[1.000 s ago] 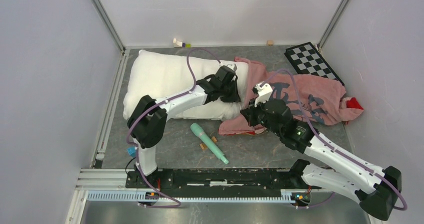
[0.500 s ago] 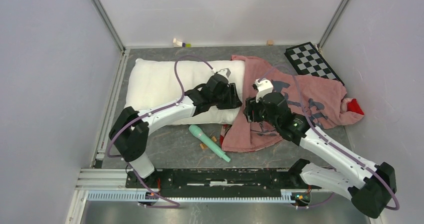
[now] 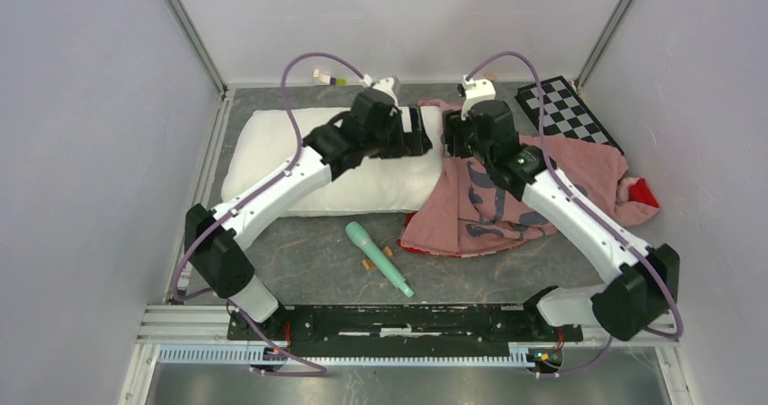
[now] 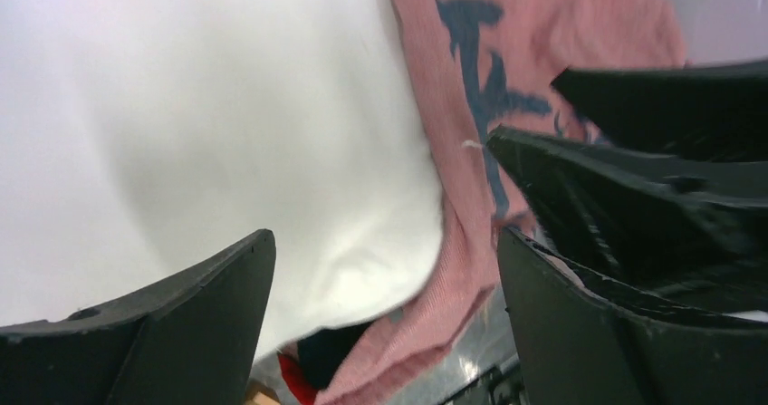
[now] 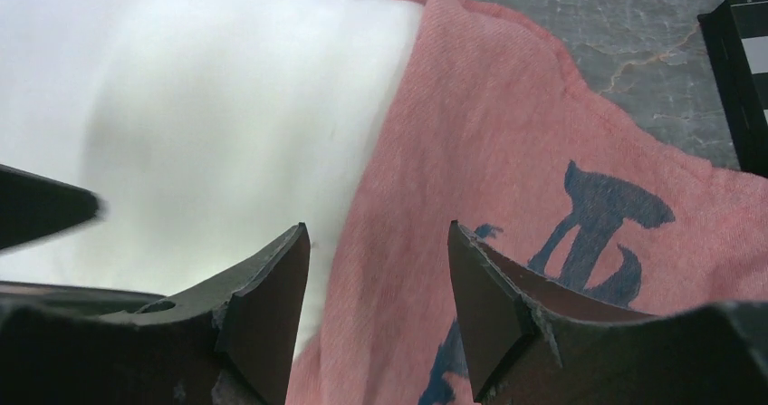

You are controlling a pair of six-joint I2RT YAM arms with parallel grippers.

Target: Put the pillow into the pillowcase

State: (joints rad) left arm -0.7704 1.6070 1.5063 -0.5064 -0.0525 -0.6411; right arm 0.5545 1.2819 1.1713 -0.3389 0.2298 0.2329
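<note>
The white pillow (image 3: 272, 156) lies lengthwise at the left of the table. The faded pink pillowcase (image 3: 552, 174) with dark brush marks lies to its right, and its edge lies over the pillow's right end (image 5: 181, 106). My left gripper (image 3: 424, 131) hangs open above that end; in the left wrist view the left gripper (image 4: 382, 242) has pillow (image 4: 226, 106) and pillowcase (image 4: 471, 79) below, nothing between its fingers. My right gripper (image 3: 450, 138) faces it from the right. The right gripper (image 5: 376, 233) is open above the pillowcase (image 5: 543, 151) edge.
A teal pen-like stick (image 3: 379, 258) and small tan bits (image 3: 369, 265) lie in front of the pillow. A black-and-white checkerboard (image 3: 569, 110) sits at the back right. A red corner of cloth (image 3: 641, 188) pokes out at the far right. Walls enclose three sides.
Both grippers have opened and let go of the cloth. Both arms swung from the pillow's near side to its far right corner. The pillowcase still lies at the pillow's right end.
</note>
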